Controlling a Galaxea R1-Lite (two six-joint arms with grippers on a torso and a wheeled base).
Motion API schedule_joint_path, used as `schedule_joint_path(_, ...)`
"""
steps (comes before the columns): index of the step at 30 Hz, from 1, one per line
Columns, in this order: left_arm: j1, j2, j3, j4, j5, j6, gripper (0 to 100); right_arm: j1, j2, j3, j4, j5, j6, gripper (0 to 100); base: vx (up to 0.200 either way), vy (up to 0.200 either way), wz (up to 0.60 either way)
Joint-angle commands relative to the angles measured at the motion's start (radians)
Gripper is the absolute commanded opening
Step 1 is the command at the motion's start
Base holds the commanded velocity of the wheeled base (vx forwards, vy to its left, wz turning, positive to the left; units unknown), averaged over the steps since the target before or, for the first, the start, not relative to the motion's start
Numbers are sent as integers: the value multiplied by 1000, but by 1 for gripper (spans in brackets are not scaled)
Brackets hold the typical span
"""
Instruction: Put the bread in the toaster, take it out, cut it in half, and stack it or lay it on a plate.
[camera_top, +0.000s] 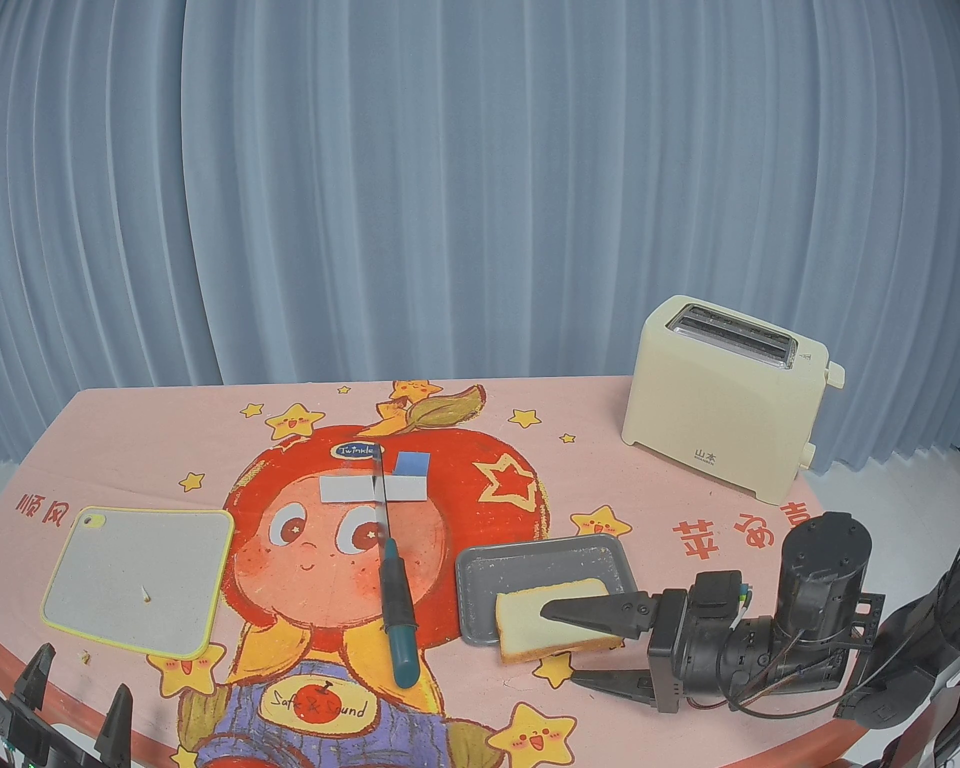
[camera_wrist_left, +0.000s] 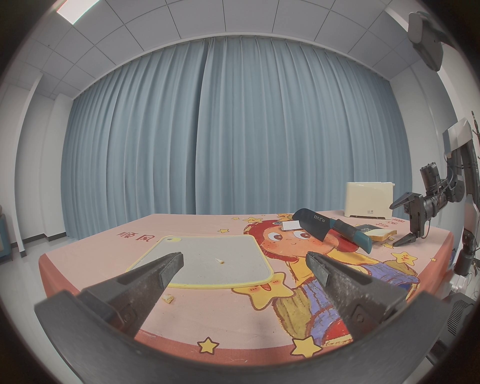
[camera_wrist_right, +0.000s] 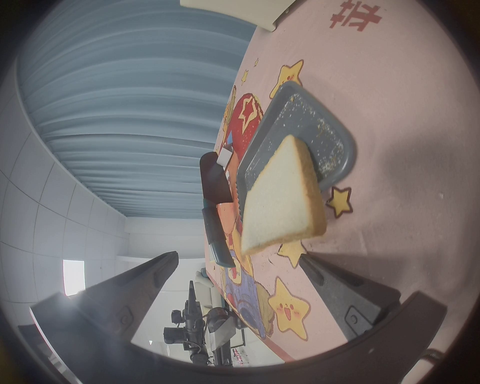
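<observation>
A slice of bread (camera_top: 548, 622) lies tilted over the front rim of a grey tray (camera_top: 545, 568), also seen as bread (camera_wrist_right: 282, 200) on the tray (camera_wrist_right: 320, 135). My right gripper (camera_top: 560, 643) is open just to the right of the slice, one finger above the other, holding nothing; its own view shows the gap (camera_wrist_right: 239, 259) facing the bread. The cream toaster (camera_top: 730, 395) stands at the back right, slots empty. A teal-handled knife (camera_top: 392, 565) lies mid-table. My left gripper (camera_wrist_left: 244, 260) hangs open off the table's front left, before the grey cutting board (camera_wrist_left: 210, 260).
The cutting board (camera_top: 135, 580) with a few crumbs lies at the front left. White and blue paper pieces (camera_top: 372, 485) lie under the knife blade. The cartoon tablecloth is bare between the tray and the toaster. A blue curtain hangs behind the table.
</observation>
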Motion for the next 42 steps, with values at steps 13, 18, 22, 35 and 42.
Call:
schedule_joint_path(13, 0, 1, 16, 0, 0, 0, 100, -62, 10, -37, 3, 1, 66, 100, 0, 0, 0)
schedule_joint_path(18, 0, 1, 16, 0, 0, 0, 100, -76, 10, -41, 3, 4, 85, 100, 0, 0, 0)
schedule_joint_path(22, 0, 1, 16, 0, 0, 0, 100, -76, 10, -41, 3, 4, 85, 100, 0, 0, 0)
schedule_joint_path(35, 0, 1, 16, 0, 0, 0, 100, -75, 65, -43, 3, 3, 86, 100, 0, 0, 0)
schedule_joint_path(42, 0, 1, 16, 0, 0, 0, 100, -67, 91, -46, 3, 0, 88, 0, 0, 0, 0)
